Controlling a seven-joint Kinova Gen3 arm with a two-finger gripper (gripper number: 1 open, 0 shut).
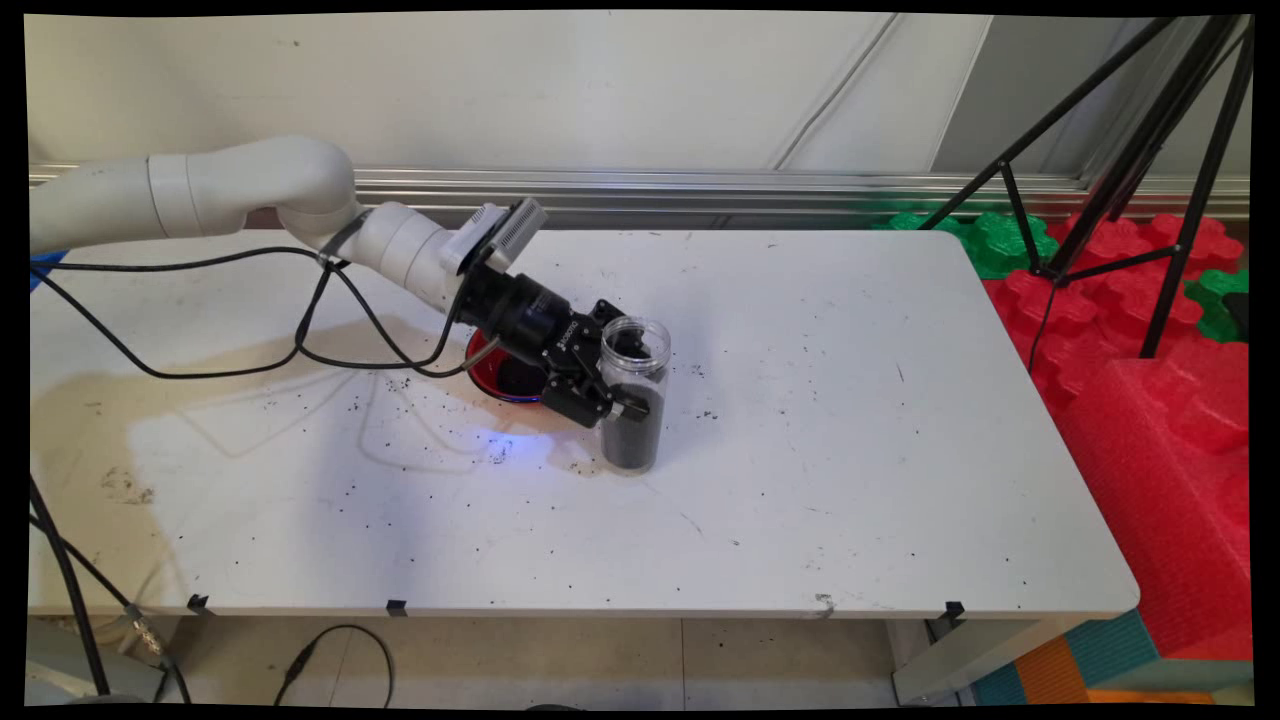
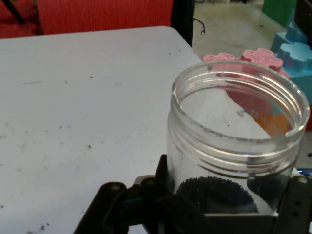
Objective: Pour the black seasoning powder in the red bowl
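Observation:
A clear plastic jar (image 1: 634, 400) with no lid stands upright near the middle of the table, its lower half filled with black grains. My gripper (image 1: 612, 392) is shut on the jar, its fingers on either side of the jar's body. In the hand view the jar (image 2: 234, 146) fills the right half of the picture, with its threaded rim towards me and the black grains showing at the bottom, between the gripper's black fingers (image 2: 161, 195). A red bowl (image 1: 500, 368) with dark contents sits just behind the gripper, mostly hidden by the hand.
Black grains are scattered over the white table (image 1: 800, 450), mostly around the jar and bowl. Black cables (image 1: 250, 340) hang from the arm over the table's left part. A black tripod (image 1: 1130, 170) and red and green foam blocks (image 1: 1150, 400) stand to the right of the table.

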